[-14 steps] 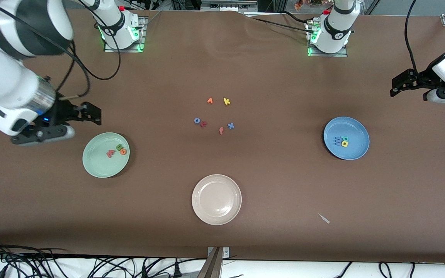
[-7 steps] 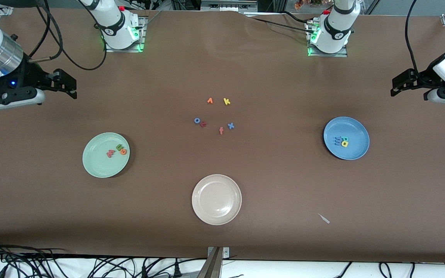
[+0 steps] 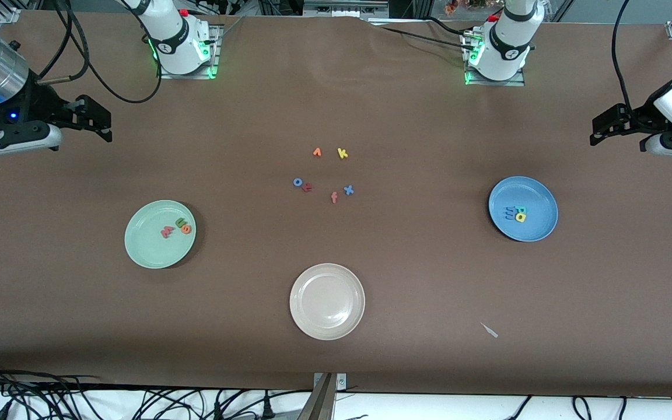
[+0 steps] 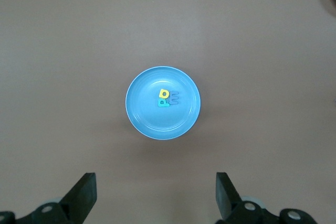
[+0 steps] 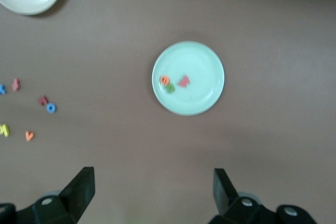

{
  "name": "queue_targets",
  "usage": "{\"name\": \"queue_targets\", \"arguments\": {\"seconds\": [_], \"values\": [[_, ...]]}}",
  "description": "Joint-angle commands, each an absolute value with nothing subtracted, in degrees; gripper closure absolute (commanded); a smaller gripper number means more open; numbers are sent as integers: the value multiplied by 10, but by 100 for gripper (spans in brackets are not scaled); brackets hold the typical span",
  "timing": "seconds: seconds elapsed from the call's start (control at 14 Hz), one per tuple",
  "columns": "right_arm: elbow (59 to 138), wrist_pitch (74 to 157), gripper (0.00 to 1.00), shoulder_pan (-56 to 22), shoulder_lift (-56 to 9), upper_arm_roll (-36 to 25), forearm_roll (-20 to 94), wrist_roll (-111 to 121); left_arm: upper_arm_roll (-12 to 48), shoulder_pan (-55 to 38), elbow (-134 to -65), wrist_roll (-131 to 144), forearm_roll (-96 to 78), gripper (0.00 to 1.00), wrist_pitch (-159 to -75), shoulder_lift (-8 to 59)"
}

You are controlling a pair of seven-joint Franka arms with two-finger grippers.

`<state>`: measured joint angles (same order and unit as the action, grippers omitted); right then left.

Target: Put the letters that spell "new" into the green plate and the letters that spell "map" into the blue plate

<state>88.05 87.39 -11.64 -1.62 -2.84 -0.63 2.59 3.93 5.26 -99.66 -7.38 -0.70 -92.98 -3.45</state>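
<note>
My brown table (image 3: pixel 406 280): green plate (image 3: pixel 143 251), blue plate (image 3: pixel 537 195), cream plate (image 3: pixel 327 321), loose foam letters (image 3: pixel 324 172) mid-table.

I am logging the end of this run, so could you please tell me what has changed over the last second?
The right gripper, open and empty, rose from beside the round mint-green plate and drew back toward its base. The left gripper, the round blue plate and all foam letters stayed put.

We saw a cream-white plate (image 3: pixel 327 301) nearest the front camera, and a loose cluster mid-table: an orange "v"-like letter (image 3: pixel 317 152), yellow "k" (image 3: pixel 342 153), blue "o" (image 3: pixel 297 182), blue "x" (image 3: pixel 348 189) and salmon "f" (image 3: pixel 334 198)
</note>
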Motion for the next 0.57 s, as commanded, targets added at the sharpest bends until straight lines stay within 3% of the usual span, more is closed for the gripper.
{"name": "queue_targets", "arguments": {"seconds": [0.0,0.5], "values": [[847,817,0,-107,-13,-42,-11,34,34,52,-999,-90,-24,0,-920,-46],[845,806,0,-109,-17,-45,-6,30,35,52,-999,-90,-24,0,-919,-45]]}}
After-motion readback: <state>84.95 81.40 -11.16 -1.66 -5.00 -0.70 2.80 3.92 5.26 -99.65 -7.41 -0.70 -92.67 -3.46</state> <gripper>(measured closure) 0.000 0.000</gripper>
